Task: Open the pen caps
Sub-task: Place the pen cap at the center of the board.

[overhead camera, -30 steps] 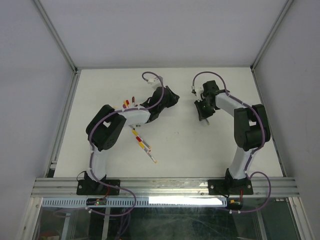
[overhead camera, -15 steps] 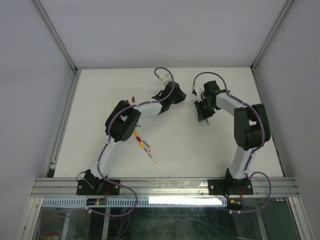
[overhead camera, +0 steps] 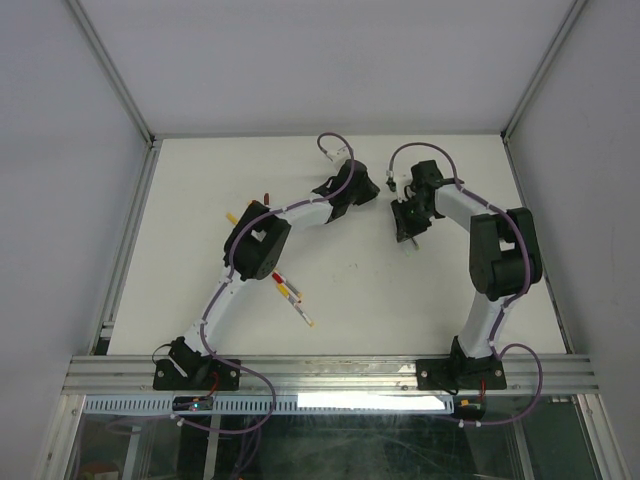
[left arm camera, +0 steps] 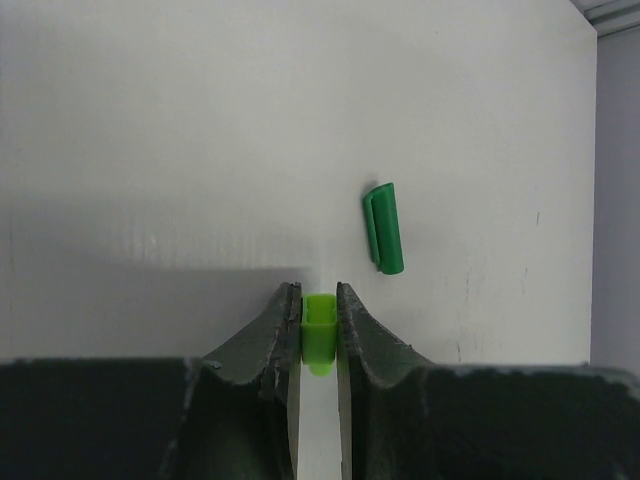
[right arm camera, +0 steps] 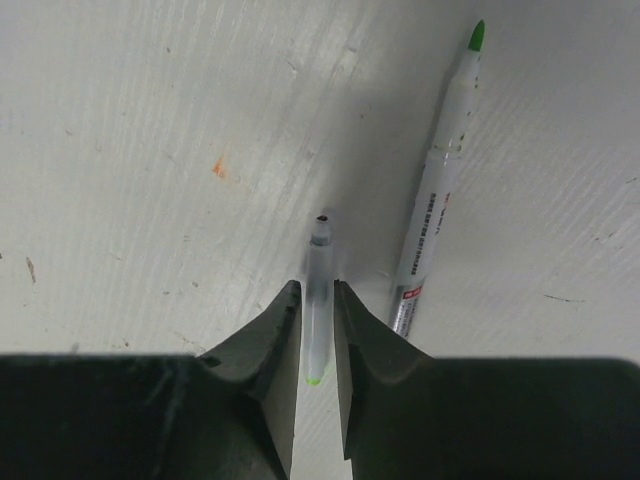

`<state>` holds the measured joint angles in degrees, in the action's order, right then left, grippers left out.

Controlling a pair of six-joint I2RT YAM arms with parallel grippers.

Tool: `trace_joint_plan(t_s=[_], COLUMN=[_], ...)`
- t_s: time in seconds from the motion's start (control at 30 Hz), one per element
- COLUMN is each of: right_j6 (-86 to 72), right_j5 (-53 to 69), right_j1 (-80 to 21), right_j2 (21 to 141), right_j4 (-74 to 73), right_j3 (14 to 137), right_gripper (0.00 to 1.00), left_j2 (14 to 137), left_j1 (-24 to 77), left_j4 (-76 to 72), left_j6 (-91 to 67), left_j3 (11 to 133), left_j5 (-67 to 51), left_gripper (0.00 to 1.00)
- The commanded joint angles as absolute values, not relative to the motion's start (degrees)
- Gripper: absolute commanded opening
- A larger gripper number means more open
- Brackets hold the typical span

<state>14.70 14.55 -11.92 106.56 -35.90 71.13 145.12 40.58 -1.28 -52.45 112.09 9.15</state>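
Note:
My left gripper [left arm camera: 319, 290] is shut on a small light-green pen cap [left arm camera: 319, 335], held just above the white table. A darker green cap [left arm camera: 382, 228] lies loose on the table a little ahead and to the right of it. My right gripper [right arm camera: 318, 285] is shut on a thin white-grey pen barrel [right arm camera: 318, 262], whose green end points back between the fingers. Beside it on the right lies a second uncapped pen with a green tip [right arm camera: 437, 190]. In the top view the left gripper [overhead camera: 365, 190] and right gripper [overhead camera: 408, 225] are close together at the table's far middle.
Several capped pens [overhead camera: 290, 292] lie near the left arm's elbow. A red cap [overhead camera: 266, 198] and a yellow one [overhead camera: 232, 216] show just beyond it. Metal frame rails [overhead camera: 130, 220] border the white table on the left and right.
The left arm has stretched out, carrying its gripper to the right and farther back, closer to the right gripper. The right arm has barely moved.

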Motion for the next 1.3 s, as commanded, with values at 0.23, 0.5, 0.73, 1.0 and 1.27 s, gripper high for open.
trace_joint_plan(t_s=[0.23, 0.5, 0.73, 1.0, 1.27], right_j6=[14.82, 14.77, 14.76, 15.33, 18.08], right_j5=[17.13, 17.92, 18.58, 23.15, 33.08], right_j1=[-10.40, -10.04, -9.74, -9.28, -8.98], right_j2=[101.40, 100.51, 99.61, 96.16, 89.58], right_j4=[-34.93, -34.70, -34.45, -33.63, -32.95], right_j3=[73.14, 72.92, 72.70, 71.81, 69.83], right_gripper=[0.22, 0.22, 0.22, 0.23, 0.31], left_j2=[146.43, 144.96, 143.10, 133.09, 112.26], left_j1=[40.96, 41.01, 40.84, 40.37, 40.40], left_j4=[-0.11, -0.07, -0.45, -7.68, -26.12], left_j6=[-53.53, -52.73, -50.60, -45.55, -35.64], left_j3=[115.58, 115.23, 115.27, 105.33, 78.76], left_j5=[7.30, 8.21, 8.19, 9.03, 6.53], left_gripper=[0.22, 0.30, 0.37, 0.46, 0.67])
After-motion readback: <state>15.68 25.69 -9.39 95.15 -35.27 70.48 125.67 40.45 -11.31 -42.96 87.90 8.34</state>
